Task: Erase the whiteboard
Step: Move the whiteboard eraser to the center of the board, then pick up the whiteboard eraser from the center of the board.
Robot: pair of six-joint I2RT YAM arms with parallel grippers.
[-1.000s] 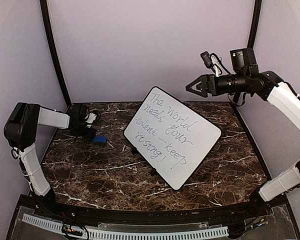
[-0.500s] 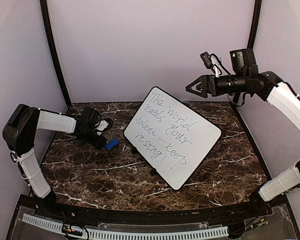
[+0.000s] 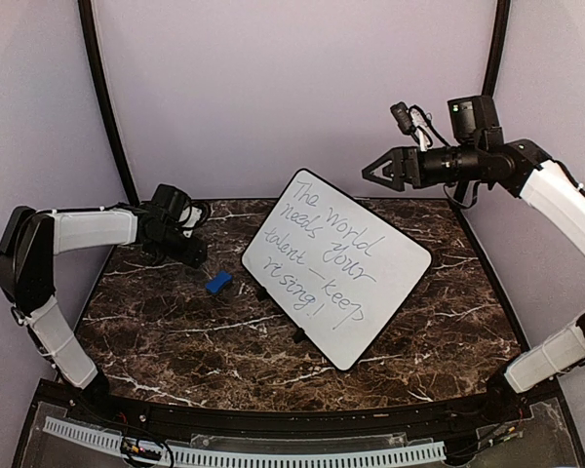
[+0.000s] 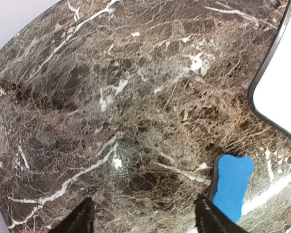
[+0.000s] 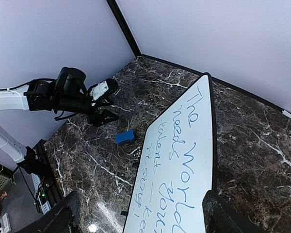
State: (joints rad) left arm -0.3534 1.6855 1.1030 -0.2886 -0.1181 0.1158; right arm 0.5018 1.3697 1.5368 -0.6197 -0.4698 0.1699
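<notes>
The whiteboard point(image 3: 336, 268) sits at an angle in the middle of the marble table, covered with blue handwritten words, which also show in the right wrist view on the whiteboard point(image 5: 184, 160). A small blue eraser point(image 3: 217, 282) lies on the table just left of the board. My left gripper point(image 3: 197, 255) hovers open and empty just behind and left of the eraser. In its wrist view the eraser point(image 4: 231, 187) lies outside the right finger point(image 4: 208, 221). My right gripper point(image 3: 375, 171) hangs open high above the board's far right side.
The dark marble table point(image 3: 175, 331) is enclosed by lilac walls with black corner posts point(image 3: 102, 97). Small black feet point(image 3: 297, 334) poke out under the board's near-left edge. A board corner point(image 4: 281, 92) reaches into the left wrist view.
The left gripper moved the eraser right toward the board, let go of it, then drew back and up. The right arm has stayed still.
</notes>
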